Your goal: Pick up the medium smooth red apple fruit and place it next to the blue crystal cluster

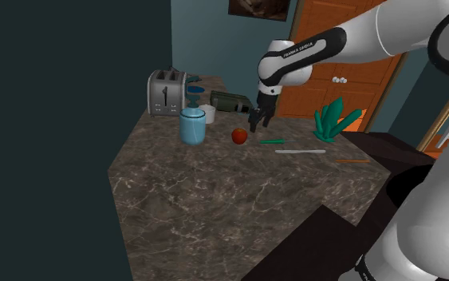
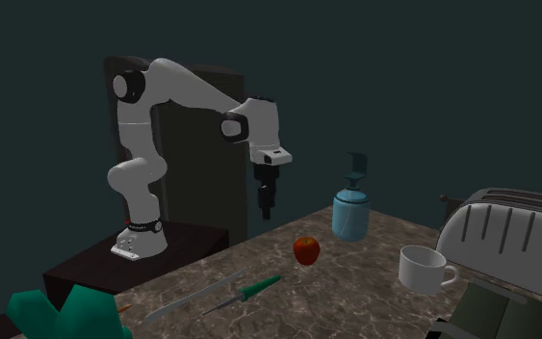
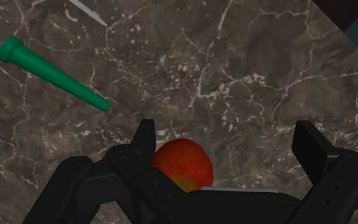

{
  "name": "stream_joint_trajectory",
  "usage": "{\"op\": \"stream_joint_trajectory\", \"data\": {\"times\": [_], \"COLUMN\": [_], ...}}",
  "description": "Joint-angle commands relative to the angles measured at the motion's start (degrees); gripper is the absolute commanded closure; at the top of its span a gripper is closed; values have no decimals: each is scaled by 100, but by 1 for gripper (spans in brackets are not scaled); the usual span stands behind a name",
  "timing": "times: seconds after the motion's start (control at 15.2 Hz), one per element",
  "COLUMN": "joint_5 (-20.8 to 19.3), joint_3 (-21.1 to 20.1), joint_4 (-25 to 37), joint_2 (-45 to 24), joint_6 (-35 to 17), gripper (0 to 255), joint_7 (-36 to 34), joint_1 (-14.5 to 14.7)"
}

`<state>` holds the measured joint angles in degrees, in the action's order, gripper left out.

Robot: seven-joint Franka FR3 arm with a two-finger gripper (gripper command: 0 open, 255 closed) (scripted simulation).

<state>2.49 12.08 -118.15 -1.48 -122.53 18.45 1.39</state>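
The red apple rests on the dark marble counter, beside a blue soap dispenser. My gripper hangs open a little above the apple, slightly off to its side. In the wrist view the apple lies below the gripper, close to one finger, and neither finger touches it. The crystal cluster looks teal-green and stands at the counter's far right in the shoulder view; in the second exterior view the cluster is at the lower left.
A toaster, a dark bottle and a white cup stand behind the apple. A green-handled screwdriver, a knife and an orange stick lie between apple and cluster. My stand adjoins the counter.
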Motion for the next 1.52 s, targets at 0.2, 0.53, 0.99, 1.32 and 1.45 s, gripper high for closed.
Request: {"op": "stream_joint_trajectory", "data": {"times": [0.2,0.53,0.99,1.32,1.45], "joint_5": [134,210,281,281,281], "joint_3": [-9,-67,-100,-100,-100], "joint_4": [960,1750,1630,1631,1631], "joint_2": [-1162,-2051,-2327,-2328,-2327], "joint_6": [-210,-326,-719,-718,-717], "gripper": [0,0,0,0,0], "joint_7": [466,761,805,805,805], "joint_1": [-73,-174,-202,-202,-202]}}
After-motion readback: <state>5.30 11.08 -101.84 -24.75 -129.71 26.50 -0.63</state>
